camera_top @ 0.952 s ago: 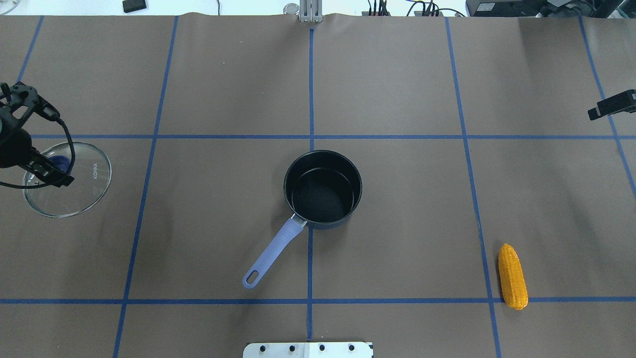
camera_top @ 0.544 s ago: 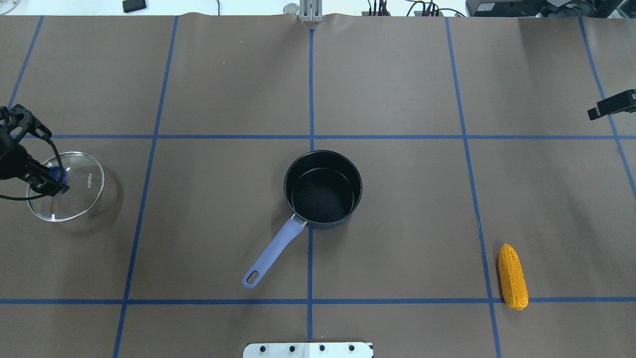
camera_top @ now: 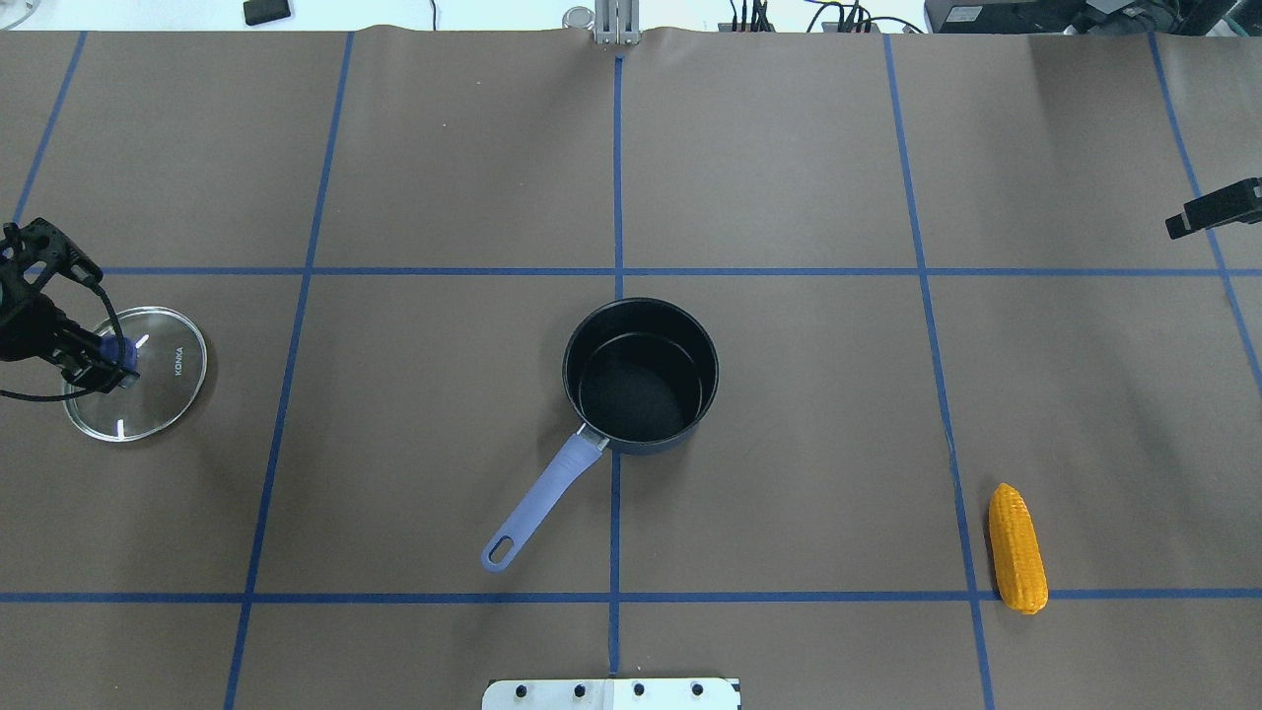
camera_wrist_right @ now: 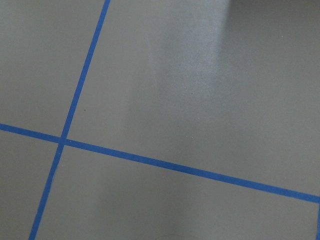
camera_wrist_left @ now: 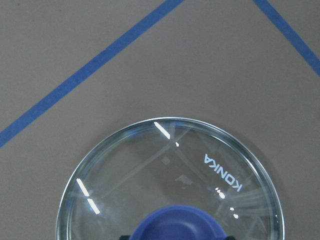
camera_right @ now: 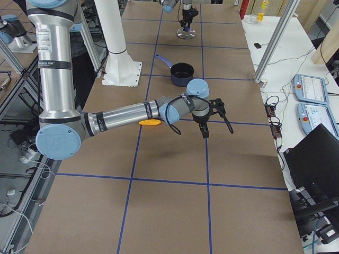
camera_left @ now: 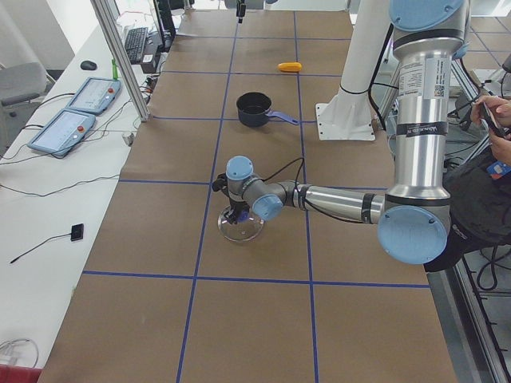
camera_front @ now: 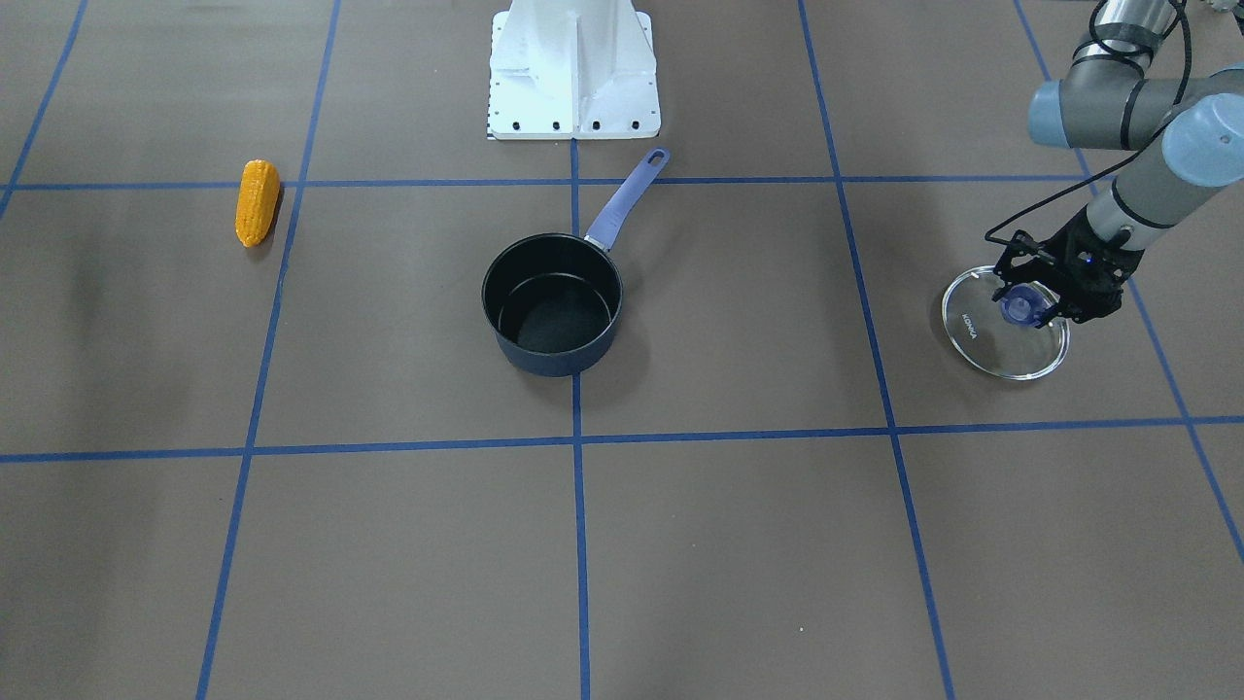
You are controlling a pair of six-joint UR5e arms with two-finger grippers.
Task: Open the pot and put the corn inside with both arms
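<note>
Okay, left gripper [camera_front: 1020, 309] pinches the lid knob [camera_wrist_left: 179, 222], lid [camera_top: 163, 396] looks down on the surface [camera_top: 394, 444] far from the pot [camera_top: 641, 375], so I'd release and lift straight up; the right gripper [camera_right: 205, 127] is wide open; corn [camera_top: 1017, 548] lies far off the pot's opposite side.

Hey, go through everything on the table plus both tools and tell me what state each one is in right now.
pot: upright, uncovered, empty.
lid: off the pot, down at the table on the robot's left, knob gripped.
corn: lying flat on the table, outside the pot, untouched.
left tool: shut on the lid's knob.
right tool: above bare table, nothing seen in it; wide open.
</note>
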